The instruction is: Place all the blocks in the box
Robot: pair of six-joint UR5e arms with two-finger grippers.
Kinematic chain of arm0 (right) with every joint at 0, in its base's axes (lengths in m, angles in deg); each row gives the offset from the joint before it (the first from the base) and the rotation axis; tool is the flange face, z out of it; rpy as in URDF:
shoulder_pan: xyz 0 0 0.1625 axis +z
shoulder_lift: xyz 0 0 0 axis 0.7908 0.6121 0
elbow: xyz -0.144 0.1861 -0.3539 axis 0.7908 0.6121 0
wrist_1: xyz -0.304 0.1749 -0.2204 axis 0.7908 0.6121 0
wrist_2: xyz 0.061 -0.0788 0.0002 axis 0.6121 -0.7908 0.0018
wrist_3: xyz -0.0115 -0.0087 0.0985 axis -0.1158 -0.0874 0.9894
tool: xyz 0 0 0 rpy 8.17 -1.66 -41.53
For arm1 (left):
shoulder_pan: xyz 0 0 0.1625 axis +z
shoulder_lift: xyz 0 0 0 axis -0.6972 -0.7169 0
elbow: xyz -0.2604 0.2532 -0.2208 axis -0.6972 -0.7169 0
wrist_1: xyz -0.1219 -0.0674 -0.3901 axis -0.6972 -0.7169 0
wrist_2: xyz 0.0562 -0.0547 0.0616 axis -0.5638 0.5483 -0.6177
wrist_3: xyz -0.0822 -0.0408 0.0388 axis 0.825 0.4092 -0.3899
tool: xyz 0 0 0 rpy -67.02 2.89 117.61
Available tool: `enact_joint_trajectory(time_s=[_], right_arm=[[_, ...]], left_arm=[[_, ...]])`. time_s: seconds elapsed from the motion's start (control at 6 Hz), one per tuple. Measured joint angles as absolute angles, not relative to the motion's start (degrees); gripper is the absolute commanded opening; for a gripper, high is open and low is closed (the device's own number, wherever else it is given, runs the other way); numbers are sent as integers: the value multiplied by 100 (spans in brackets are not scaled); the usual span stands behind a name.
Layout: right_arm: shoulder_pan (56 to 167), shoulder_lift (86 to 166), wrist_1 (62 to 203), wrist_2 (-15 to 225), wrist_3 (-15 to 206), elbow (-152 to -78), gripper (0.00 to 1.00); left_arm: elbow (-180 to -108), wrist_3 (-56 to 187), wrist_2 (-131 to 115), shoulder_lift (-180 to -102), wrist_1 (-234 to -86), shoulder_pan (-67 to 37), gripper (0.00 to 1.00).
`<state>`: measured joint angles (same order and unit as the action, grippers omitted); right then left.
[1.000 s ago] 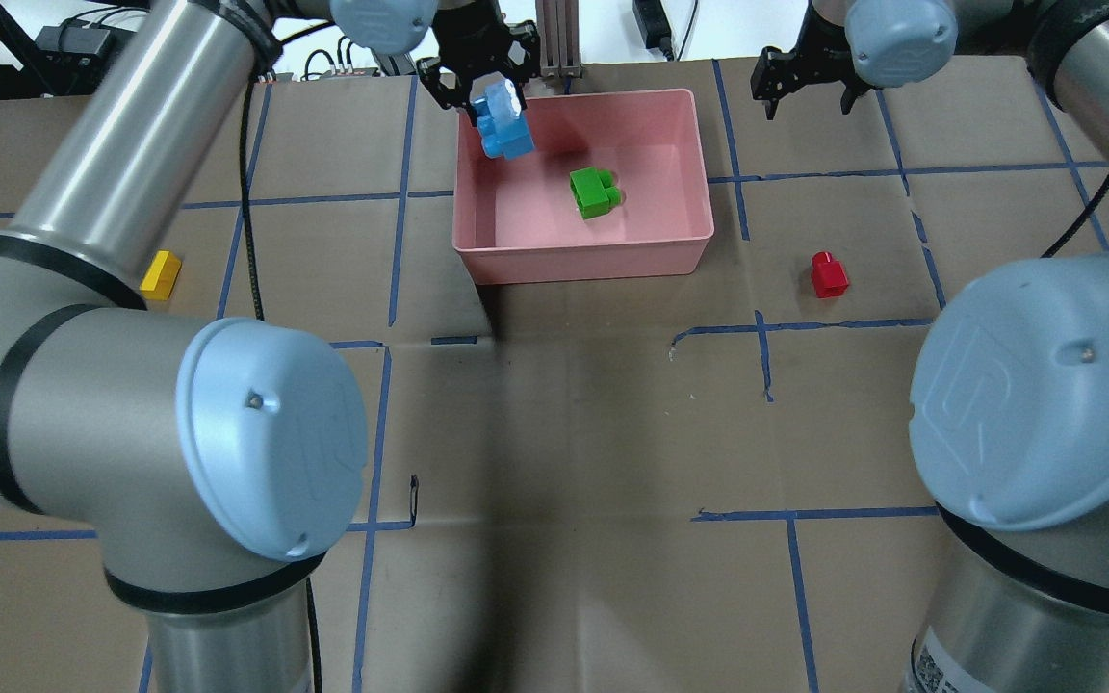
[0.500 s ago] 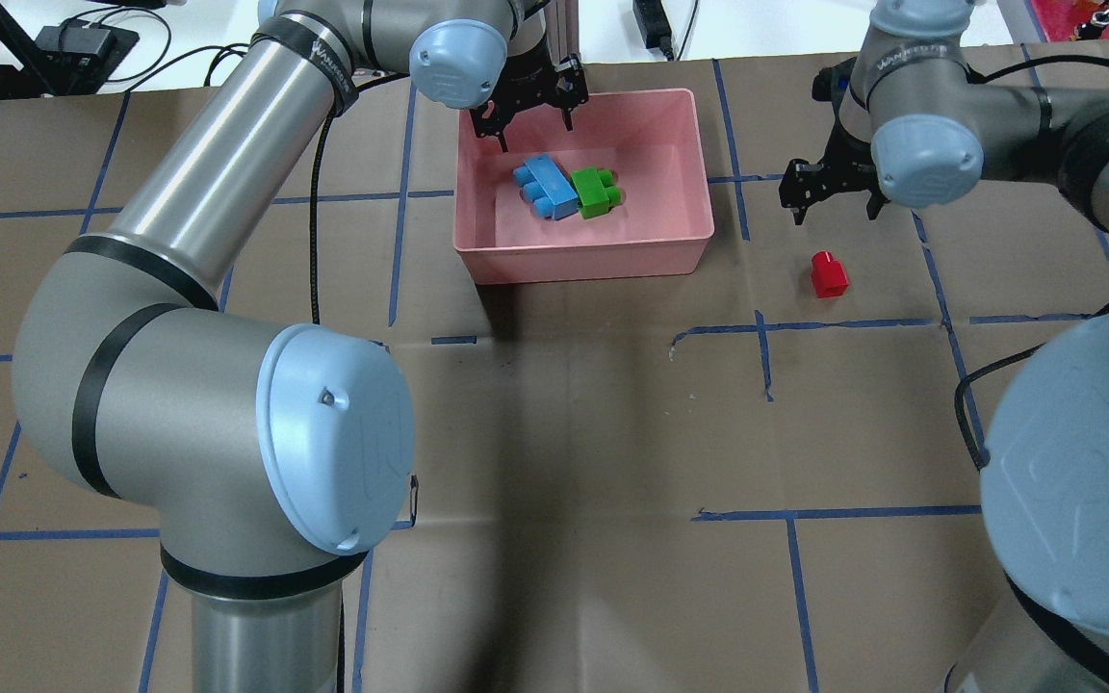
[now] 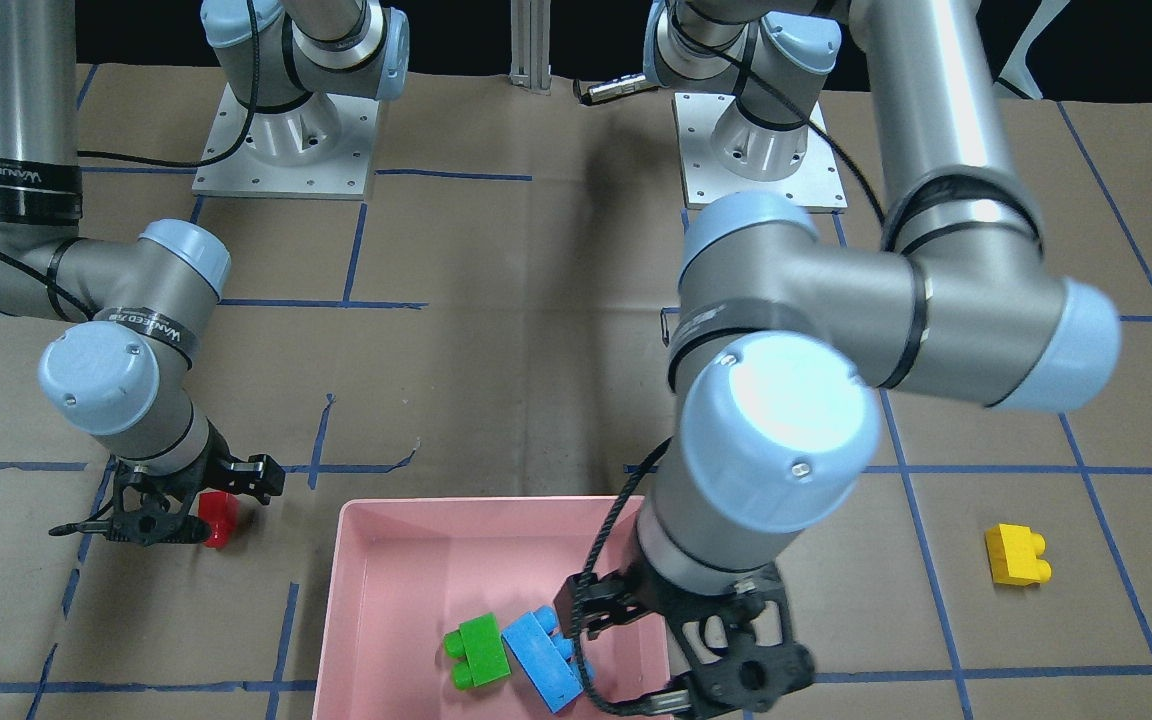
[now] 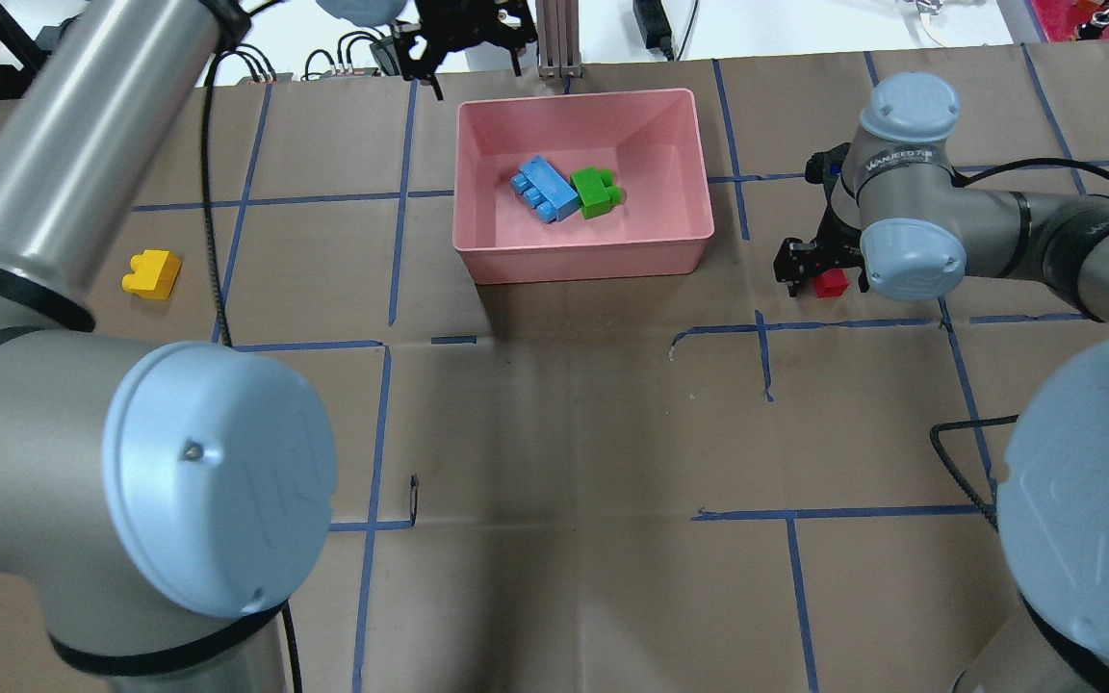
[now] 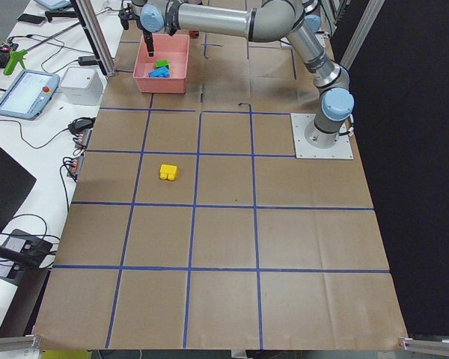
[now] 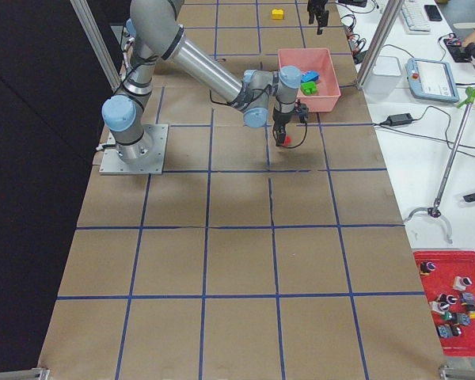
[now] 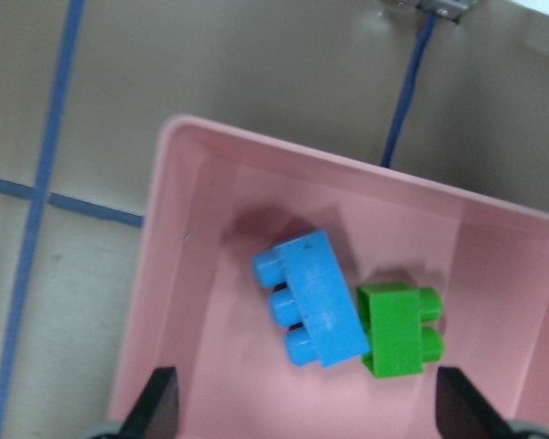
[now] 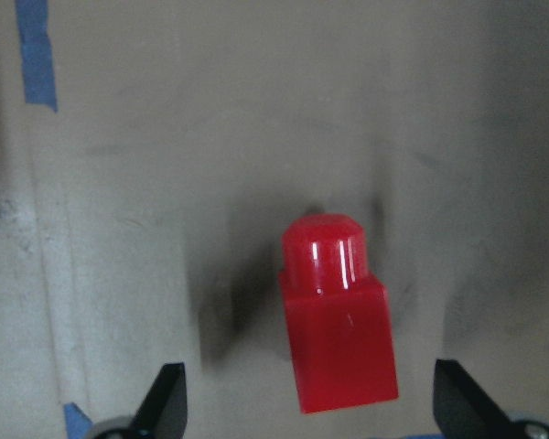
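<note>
The pink box (image 4: 583,252) holds the light blue brick (image 4: 545,190) and the green brick (image 4: 596,192), lying side by side; they also show in the left wrist view, blue brick (image 7: 311,297) and green brick (image 7: 398,327). My left gripper (image 4: 463,43) is open and empty, high above the box's far left corner. The red brick (image 4: 834,283) lies on the table right of the box. My right gripper (image 4: 822,272) is open and low, its fingers on either side of the red brick (image 8: 339,315). The yellow brick (image 4: 152,274) lies far left on the table.
The table is brown paper with a grid of blue tape lines. An aluminium post (image 4: 557,38) and cables stand just behind the box. In the front-facing view the yellow brick (image 3: 1016,555) lies apart from both arms.
The blue brick left my left gripper and now lies in the box beside the green one. The left gripper rose and pulled back. The right gripper came down around the red brick.
</note>
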<state>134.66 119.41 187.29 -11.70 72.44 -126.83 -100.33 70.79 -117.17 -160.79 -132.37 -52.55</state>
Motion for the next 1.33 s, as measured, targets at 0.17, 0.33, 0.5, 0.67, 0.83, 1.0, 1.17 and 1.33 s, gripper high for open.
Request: enact_joint_trajectory(time_s=[0.17, 0.33, 0.5, 0.67, 0.83, 1.0, 1.17, 1.33], right_arm=[[13446, 11945, 18782, -1165, 7243, -12707, 86], [13408, 11934, 18796, -1152, 7244, -12650, 86], [13362, 11899, 18797, -1139, 7241, -12552, 64], [13345, 11870, 18794, -1134, 7245, -12492, 48], [13349, 11865, 18782, -1130, 7256, -12505, 41], [13353, 11872, 18763, -1126, 7262, -12547, 18], [13353, 11897, 18736, -1041, 7257, -12561, 5], [13352, 11944, 18581, -902, 7240, -12463, 3]], left_arm=[[-10207, 6346, -11714, -15747, -13456, -4790, 99], [-10465, 5565, -11713, -15526, -13500, -4305, 99], [-10668, 4807, -11718, -15424, -13487, -3811, 99], [-10769, 3994, -11721, -15429, -13480, -3241, 99], [-10813, 3123, -11718, -15493, -13472, -2676, 99], [-10917, 2371, -11715, -15585, -13406, -2243, 99], [-11187, 1936, -11713, -15680, -13122, -1984, 99], [-11690, 1777, -11713, -15732, -12548, -1879, 99]])
